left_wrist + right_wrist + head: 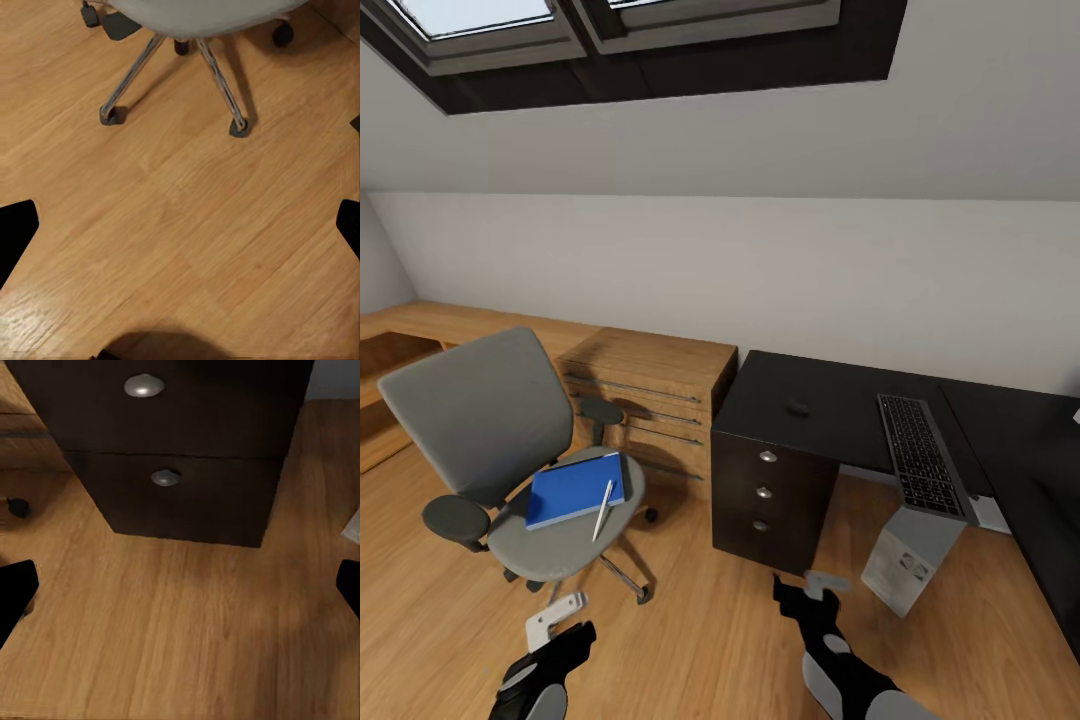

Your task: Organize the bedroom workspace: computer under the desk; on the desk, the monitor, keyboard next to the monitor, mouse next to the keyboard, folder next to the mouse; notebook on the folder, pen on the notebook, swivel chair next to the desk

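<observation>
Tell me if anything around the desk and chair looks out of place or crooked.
Yes. The keyboard lies askew, its near end jutting past the desk edge over the computer, which stands tilted on the floor. The mouse sits apart near the desk's left end. A blue notebook and pen rest on the swivel chair seat.

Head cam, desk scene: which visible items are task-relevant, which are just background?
Task items:
swivel chair
blue folder or notebook on its seat
pen on the blue cover
keyboard on the desk
mouse
black desk
computer under the desk

Background:
wooden drawer cabinet
skylight
wood floor
</observation>
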